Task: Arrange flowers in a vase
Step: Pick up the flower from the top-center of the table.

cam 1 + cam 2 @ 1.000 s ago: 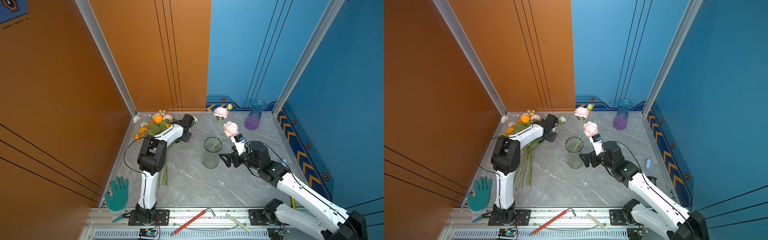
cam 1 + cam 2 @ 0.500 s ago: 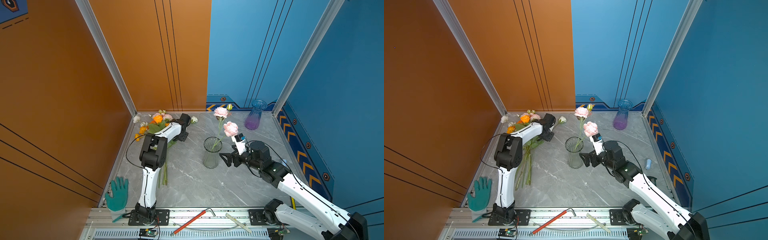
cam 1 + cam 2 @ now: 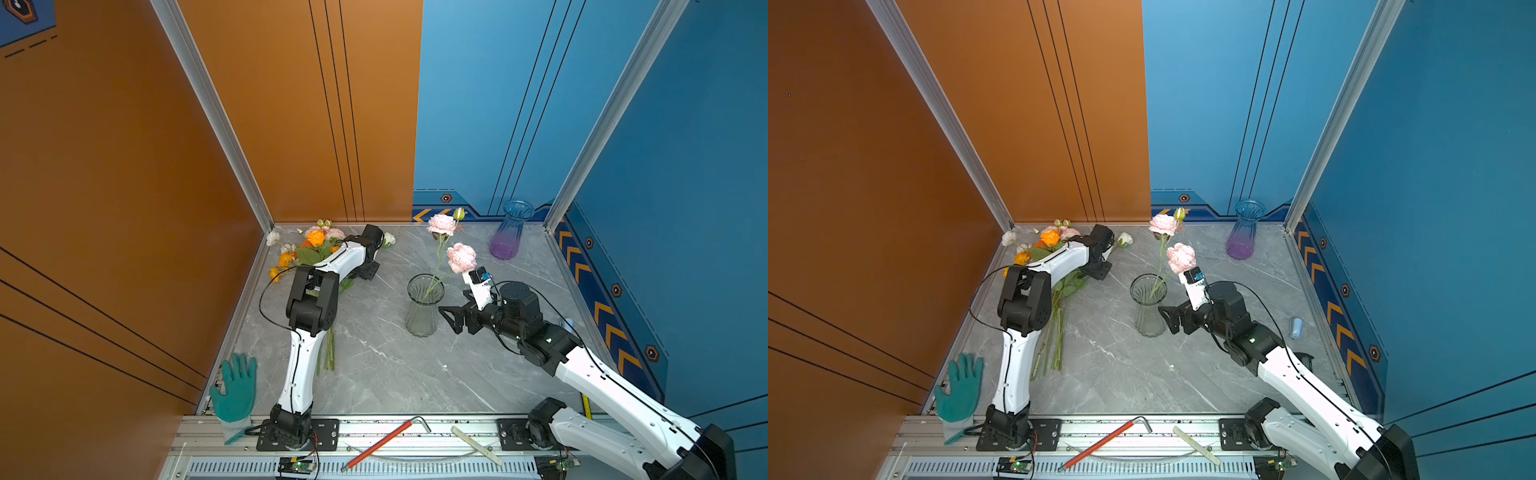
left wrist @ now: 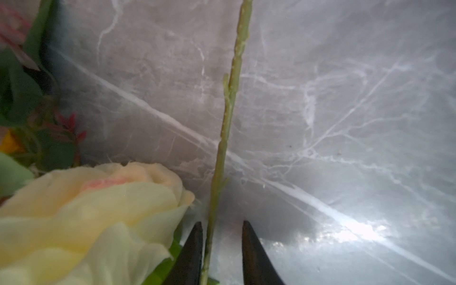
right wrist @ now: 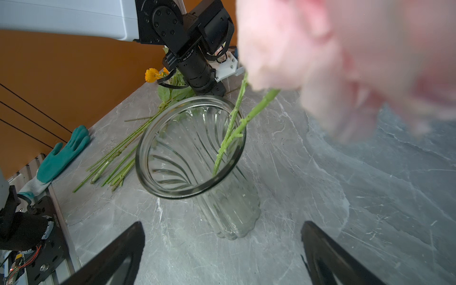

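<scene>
Between the tips of the left gripper (image 4: 222,227), one thin green stem (image 4: 223,138): jaws narrowly apart, stem against one tip, a sliver of bare table (image 4: 345,98) showing before the other, so not pinched. Just beside that first tip, a cream bloom (image 4: 93,209), crowding in close; leaves (image 4: 22,98) further out on the same side. On the opposite side of these jaws, open grey marble. Rest of the flowers (image 3: 316,249) heaped behind and under this arm, hard against the orange wall (image 3: 124,166), with the table's back edge near the jaws.

Ahead of the right gripper (image 5: 222,223), just beyond its tips, the clear vase (image 5: 187,195), upright, not touched. Jaws spread wide, holding nothing. Two pink blooms (image 3: 461,257) leaning out over the rim toward this gripper, stems resting on the rim's near side. Wide bare marble to the right of these jaws; purple vase (image 3: 509,232) well apart, by the back wall.
</scene>
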Action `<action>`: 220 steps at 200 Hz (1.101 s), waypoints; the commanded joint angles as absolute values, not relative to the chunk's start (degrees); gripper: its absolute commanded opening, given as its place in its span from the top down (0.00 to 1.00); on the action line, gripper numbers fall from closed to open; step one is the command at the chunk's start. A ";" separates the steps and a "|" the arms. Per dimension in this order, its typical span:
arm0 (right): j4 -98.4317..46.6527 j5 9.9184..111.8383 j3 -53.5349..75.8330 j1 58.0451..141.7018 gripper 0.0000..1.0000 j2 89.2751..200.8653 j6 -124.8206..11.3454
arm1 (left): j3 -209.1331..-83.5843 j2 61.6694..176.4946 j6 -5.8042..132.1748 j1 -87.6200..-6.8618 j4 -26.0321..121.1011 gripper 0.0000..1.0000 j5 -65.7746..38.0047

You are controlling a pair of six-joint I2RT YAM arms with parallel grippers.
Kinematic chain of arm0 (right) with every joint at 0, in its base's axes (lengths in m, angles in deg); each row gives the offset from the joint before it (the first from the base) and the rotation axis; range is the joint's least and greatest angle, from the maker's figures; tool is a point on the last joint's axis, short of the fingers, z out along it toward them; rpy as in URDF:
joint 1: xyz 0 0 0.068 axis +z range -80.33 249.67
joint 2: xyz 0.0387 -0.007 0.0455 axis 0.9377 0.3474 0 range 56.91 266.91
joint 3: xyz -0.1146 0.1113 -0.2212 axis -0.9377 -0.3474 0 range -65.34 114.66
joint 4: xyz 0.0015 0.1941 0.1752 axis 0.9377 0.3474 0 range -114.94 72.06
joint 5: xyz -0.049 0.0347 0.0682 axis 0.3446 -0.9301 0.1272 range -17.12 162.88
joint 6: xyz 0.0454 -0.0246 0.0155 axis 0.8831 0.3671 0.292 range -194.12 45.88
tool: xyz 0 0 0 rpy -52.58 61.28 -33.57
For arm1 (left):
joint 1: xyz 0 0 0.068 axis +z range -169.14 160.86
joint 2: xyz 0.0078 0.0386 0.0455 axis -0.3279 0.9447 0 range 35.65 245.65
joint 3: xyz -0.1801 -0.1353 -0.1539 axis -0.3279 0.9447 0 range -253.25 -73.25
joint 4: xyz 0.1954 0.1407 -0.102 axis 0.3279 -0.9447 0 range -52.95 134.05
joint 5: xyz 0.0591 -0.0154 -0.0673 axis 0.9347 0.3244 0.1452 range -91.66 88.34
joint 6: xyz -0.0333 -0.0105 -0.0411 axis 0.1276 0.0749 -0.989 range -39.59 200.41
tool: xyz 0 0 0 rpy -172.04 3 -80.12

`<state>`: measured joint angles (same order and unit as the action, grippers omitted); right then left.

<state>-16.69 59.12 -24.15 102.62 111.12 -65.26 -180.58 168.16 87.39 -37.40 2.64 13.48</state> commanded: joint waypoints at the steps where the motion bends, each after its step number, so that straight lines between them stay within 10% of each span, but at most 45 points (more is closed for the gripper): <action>1: -17.86 58.00 -24.82 102.81 0.00 110.80 -65.86 | -182.70 170.33 87.94 -36.36 -1.23 0.77 10.00; 42: -18.20 57.61 -24.91 102.72 0.00 111.09 -65.84 | -182.08 169.98 88.14 -35.93 -2.37 1.00 6.70; 220: -18.45 56.13 -25.76 101.14 0.00 107.58 -64.94 | -161.08 121.83 70.84 -40.67 13.75 1.00 -2.76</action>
